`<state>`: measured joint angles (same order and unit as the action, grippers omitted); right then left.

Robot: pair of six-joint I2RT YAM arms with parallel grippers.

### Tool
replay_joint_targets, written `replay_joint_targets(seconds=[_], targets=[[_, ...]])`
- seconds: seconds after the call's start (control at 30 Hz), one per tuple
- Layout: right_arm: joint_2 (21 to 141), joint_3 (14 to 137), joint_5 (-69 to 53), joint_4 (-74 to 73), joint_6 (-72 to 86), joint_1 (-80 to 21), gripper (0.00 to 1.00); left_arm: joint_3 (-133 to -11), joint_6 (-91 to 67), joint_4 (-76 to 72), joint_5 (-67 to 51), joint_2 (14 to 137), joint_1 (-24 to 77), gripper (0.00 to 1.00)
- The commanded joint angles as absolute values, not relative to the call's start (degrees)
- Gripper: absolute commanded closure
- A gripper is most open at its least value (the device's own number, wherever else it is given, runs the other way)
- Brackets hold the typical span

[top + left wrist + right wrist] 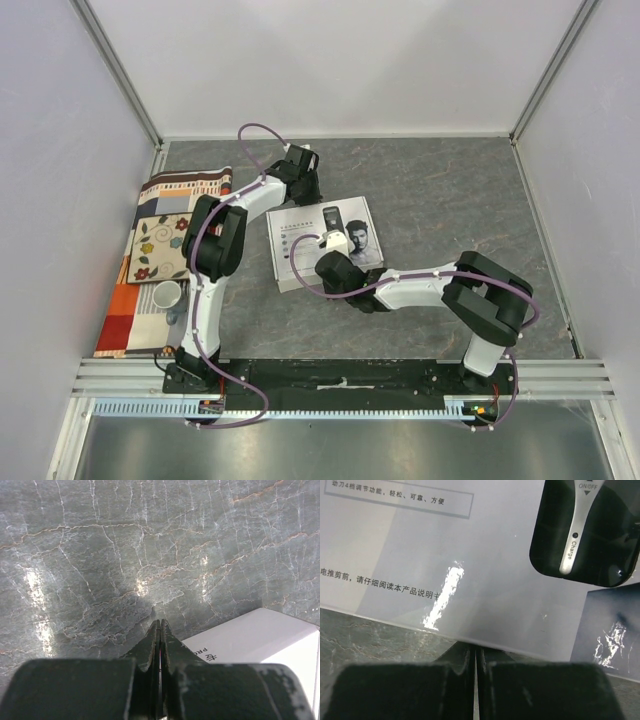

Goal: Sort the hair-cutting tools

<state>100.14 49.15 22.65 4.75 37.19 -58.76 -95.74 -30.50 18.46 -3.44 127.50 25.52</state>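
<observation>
No loose hair-cutting tool shows; the clipper, comb guard, cable and bottles are hidden or out of view. A closed white box (pixel 300 250) lies mid-table, its lid printed with a clipper picture (pixel 585 530) and a man's face. My left gripper (pixel 308 195) is shut and empty over bare table just beyond the box's far edge. In the left wrist view (pixel 160 622) a white box corner (pixel 260 640) shows to its right. My right gripper (pixel 330 272) is shut at the box's near edge. In the right wrist view (pixel 476 650) its tips sit under the lid's edge (pixel 470 580).
A patterned cloth (pixel 165 245) covers the table's left side, with a white cup (pixel 166 294) on it. Grey marble tabletop (pixel 450 200) surrounds the box. White walls close in the left, back and right.
</observation>
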Motion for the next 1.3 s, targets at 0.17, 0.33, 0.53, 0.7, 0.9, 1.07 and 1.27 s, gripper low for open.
replay_joint_targets(seconds=[0.17, 0.33, 0.53, 0.7, 0.9, 1.07, 1.27], targets=[[89.7, 50.2, 32.9, 0.5, 33.1, -57.0, 0.77, -93.2, -28.8, 29.4, -12.8, 119.7, 29.1, 0.95], [83.0, 55.6, 31.9, -8.2, 31.8, -57.0, 0.59, -97.0, -27.3, 32.9, -9.6, 114.9, 29.0, 0.86], [76.3, 60.6, 30.9, -15.0, 29.0, -56.9, 0.45, -101.5, -25.7, 37.2, -5.8, 107.5, 29.0, 0.67], [74.8, 67.6, 29.5, -22.4, 25.4, -56.3, 0.13, -101.2, -25.0, 38.3, -5.3, 99.8, 29.0, 0.58], [74.4, 74.7, 27.0, -30.5, 22.6, -51.3, 0.02, -94.7, -23.6, 36.0, -6.0, 86.1, 29.0, 0.01], [75.0, 78.9, 24.9, -36.6, 22.3, -43.7, 0.02, -83.3, -23.3, 33.0, -5.0, 74.8, 29.0, 0.0], [71.6, 78.1, 34.2, -36.8, 21.5, -43.0, 0.02, -69.4, -23.2, 28.8, -2.1, 59.6, 29.0, 0.0]])
